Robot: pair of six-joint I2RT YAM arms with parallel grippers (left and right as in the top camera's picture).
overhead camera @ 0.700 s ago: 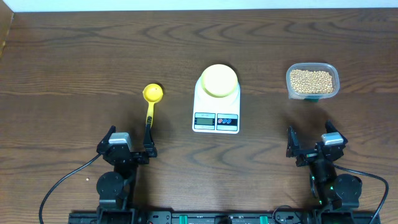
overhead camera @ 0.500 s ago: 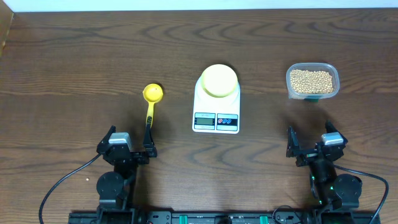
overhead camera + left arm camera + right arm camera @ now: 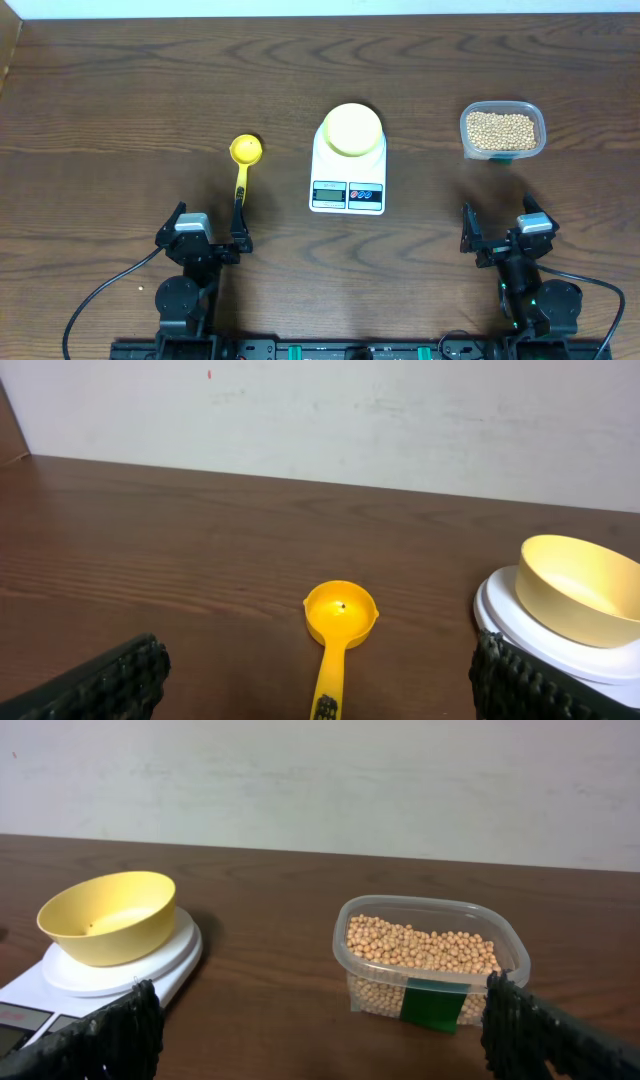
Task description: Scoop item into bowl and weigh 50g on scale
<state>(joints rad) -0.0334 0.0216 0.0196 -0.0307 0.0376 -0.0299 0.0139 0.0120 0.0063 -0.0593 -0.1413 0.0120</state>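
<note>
Tan beans fill a clear plastic tub at the right; the beans also show in the right wrist view. An empty pale-yellow bowl sits on the white scale, seen too in both wrist views. A bright yellow scoop lies left of the scale, handle toward my left gripper. The left gripper is open and empty well above the table. My right gripper is open and empty, near the front edge below the tub.
The dark wooden table reaches a pale wall at the back. A green label is on the tub's near side. Cables run from both arm bases at the front edge.
</note>
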